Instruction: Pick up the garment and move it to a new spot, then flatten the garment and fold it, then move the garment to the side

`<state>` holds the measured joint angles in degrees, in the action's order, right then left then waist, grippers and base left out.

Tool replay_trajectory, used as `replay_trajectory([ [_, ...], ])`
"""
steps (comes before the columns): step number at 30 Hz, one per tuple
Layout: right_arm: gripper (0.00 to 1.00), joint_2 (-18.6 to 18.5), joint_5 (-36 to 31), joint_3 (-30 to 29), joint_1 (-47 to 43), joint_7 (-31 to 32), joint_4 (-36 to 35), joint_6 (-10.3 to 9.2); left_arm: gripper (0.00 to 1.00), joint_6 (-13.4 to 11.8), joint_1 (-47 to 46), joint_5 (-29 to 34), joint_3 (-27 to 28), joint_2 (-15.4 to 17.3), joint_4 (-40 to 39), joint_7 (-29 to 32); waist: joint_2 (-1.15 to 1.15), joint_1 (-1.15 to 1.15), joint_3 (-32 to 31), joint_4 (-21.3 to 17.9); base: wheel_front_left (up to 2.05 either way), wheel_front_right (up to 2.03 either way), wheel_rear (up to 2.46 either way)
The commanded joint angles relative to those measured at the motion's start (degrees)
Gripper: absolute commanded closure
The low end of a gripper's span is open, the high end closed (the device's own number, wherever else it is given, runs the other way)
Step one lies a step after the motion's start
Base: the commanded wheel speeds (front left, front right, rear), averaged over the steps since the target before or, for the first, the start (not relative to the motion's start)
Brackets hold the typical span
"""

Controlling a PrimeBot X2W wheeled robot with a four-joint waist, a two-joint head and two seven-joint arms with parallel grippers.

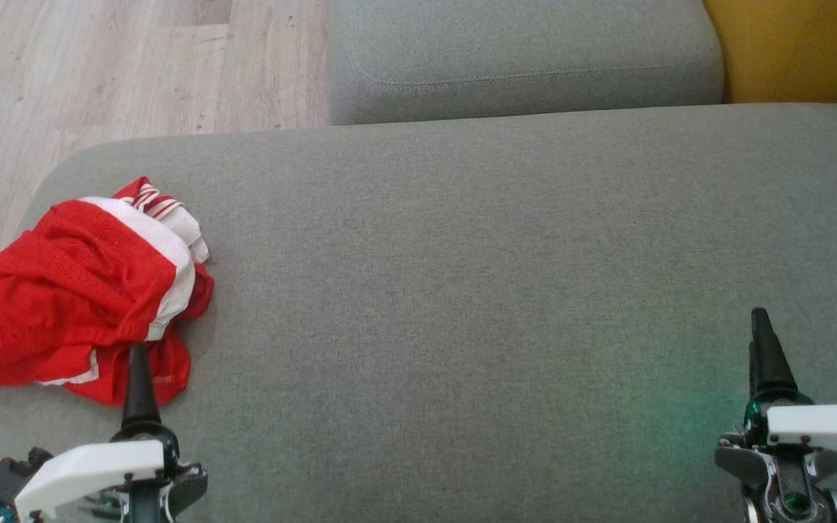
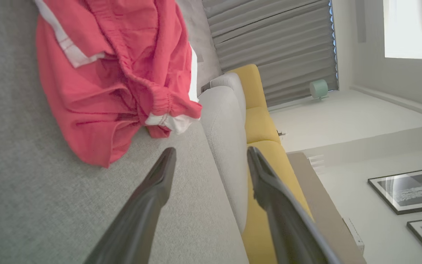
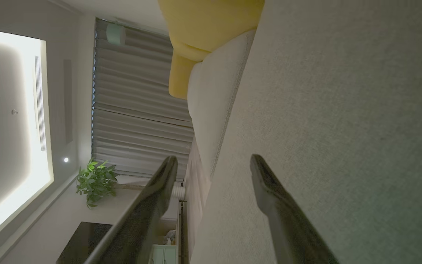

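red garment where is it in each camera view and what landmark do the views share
head view: red garment crumpled at the left edge, on the grey seat cushion.
left wrist view: upper left, on that cushion, beyond the open left gripper.
right wrist view: looks along the grey seat cushion toward a curtain and a plant.
shared landmark: yellow cushion, top right in head, centre in left wrist, top in right wrist.

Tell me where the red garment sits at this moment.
In the head view, the red garment lies crumpled at the left end of the grey sofa cushion, near its rounded corner by the wooden floor, just ahead of the open left gripper.
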<state>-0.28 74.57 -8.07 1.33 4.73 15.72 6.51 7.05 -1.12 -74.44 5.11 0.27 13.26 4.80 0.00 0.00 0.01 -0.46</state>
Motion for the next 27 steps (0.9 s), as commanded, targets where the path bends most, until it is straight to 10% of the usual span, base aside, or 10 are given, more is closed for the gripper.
replay_trajectory([
  [1, 0.00, -0.96, -2.63, 0.72, 3.00, -0.88, -2.74, 0.22, 0.00, 0.10, -3.08, 2.46, -0.25, 1.18, -2.76, -0.89, 0.00, 0.00, 0.03, -0.05, 0.00, 0.00, 0.00],
  [27, 0.00, -2.63, -23.12, 6.01, 3.31, -5.73, -6.17, 0.41, 0.00, 0.18, -3.49, 22.94, -4.45, 3.32, -6.63, -5.75, 0.00, 0.00, 0.22, -0.78, 0.00, 0.00, 0.00],
])
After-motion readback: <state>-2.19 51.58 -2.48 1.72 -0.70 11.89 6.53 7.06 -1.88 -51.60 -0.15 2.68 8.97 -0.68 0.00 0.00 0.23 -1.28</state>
